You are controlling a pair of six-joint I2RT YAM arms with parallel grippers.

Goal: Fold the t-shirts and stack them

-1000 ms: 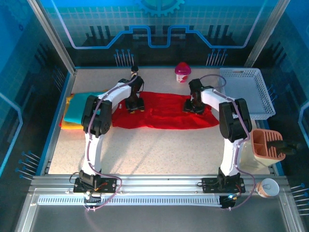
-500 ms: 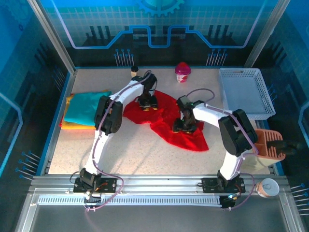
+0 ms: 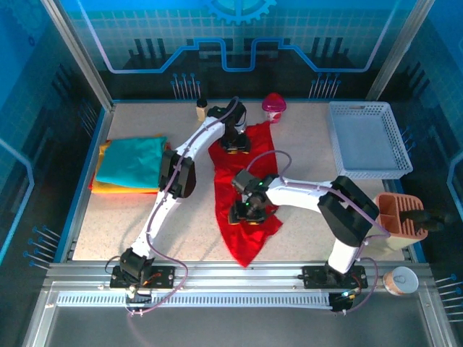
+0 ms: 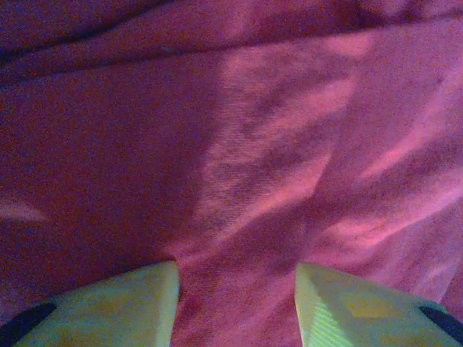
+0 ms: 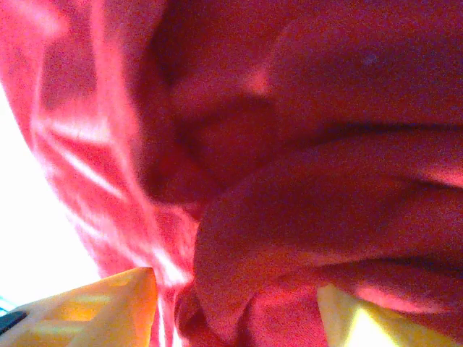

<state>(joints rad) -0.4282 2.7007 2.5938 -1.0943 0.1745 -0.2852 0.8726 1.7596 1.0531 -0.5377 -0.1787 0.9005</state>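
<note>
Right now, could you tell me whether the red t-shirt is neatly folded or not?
Not folded: the red t-shirt lies as a long, rumpled strip running from the far side toward the near edge, wrinkled and uneven.

Bare table (image 3: 108,224) near-left; basket (image 3: 365,137), pink cup (image 3: 273,105) far right.

A robotics lab cell: a speckled counter (image 3: 195,217) framed by aluminium rails (image 3: 239,271), blue-lit panel walls (image 3: 239,43), two bolted arms.

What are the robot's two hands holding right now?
Nothing; both are part open on the red t-shirt: the left pincer by its far end, the right pincer nearer its middle.
</note>
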